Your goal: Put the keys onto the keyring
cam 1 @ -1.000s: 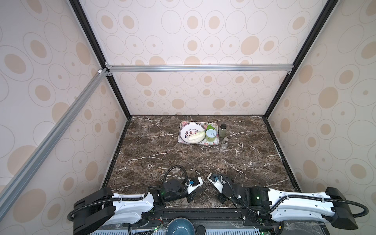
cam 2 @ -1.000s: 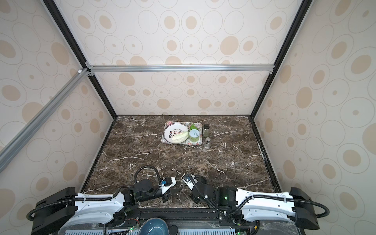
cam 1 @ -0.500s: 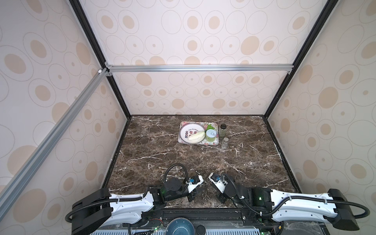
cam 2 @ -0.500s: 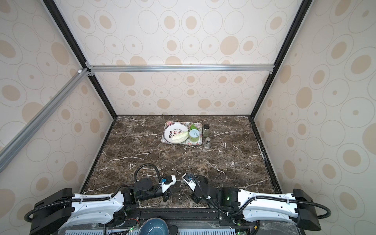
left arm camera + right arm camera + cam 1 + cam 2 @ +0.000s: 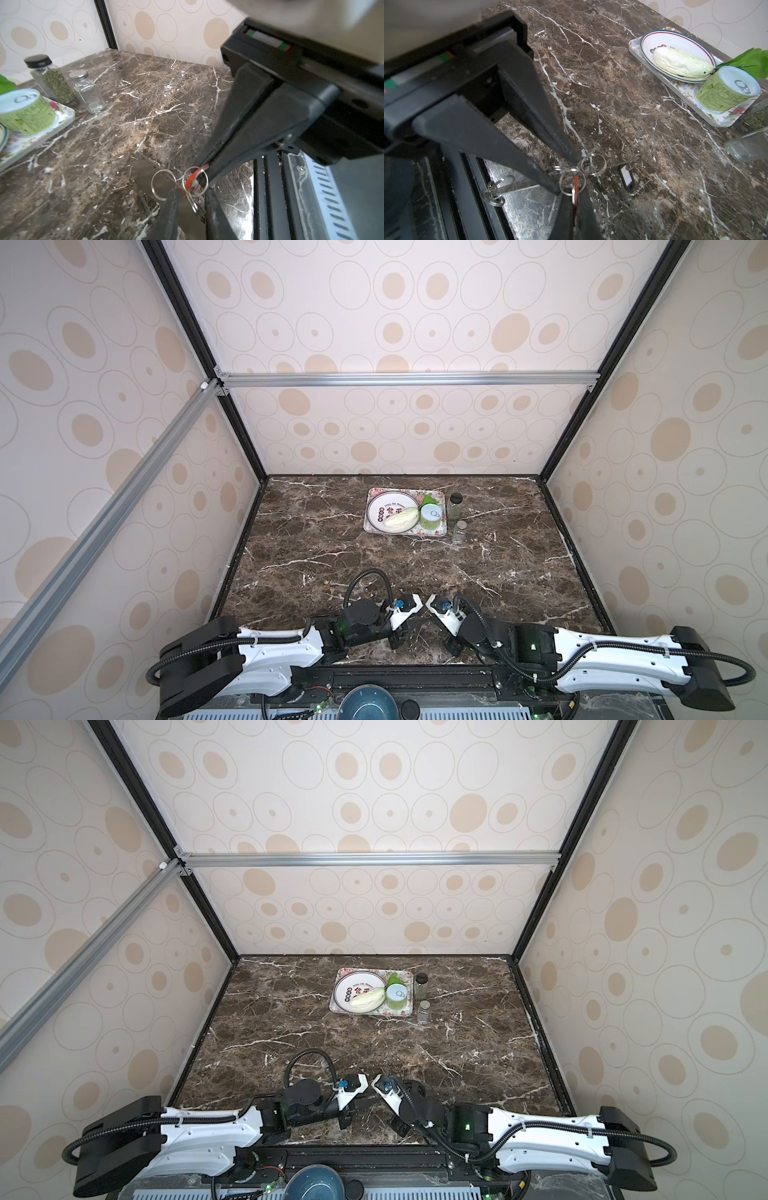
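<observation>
right gripper [image 5: 205,168]: clenching on the red-tag key [image 5: 576,187], holding it low at the near middle of the marble table [image 5: 332,556].
left gripper [image 5: 568,176]: jaws are standing a little apart around a split ring [image 5: 572,180]; i cannot tell if it is pinching.
keyring [image 5: 142,173]: up off the table at the fingertips of both grippers.
done: no key is looking threaded yet.
left: both keys; the black-tag key [image 5: 626,176] is hanging from the end of the metal strip, slightly farther in.
count: two grippers, two tagged keys, one keyring.

Bright, even light; wrist views blur up close.
</observation>
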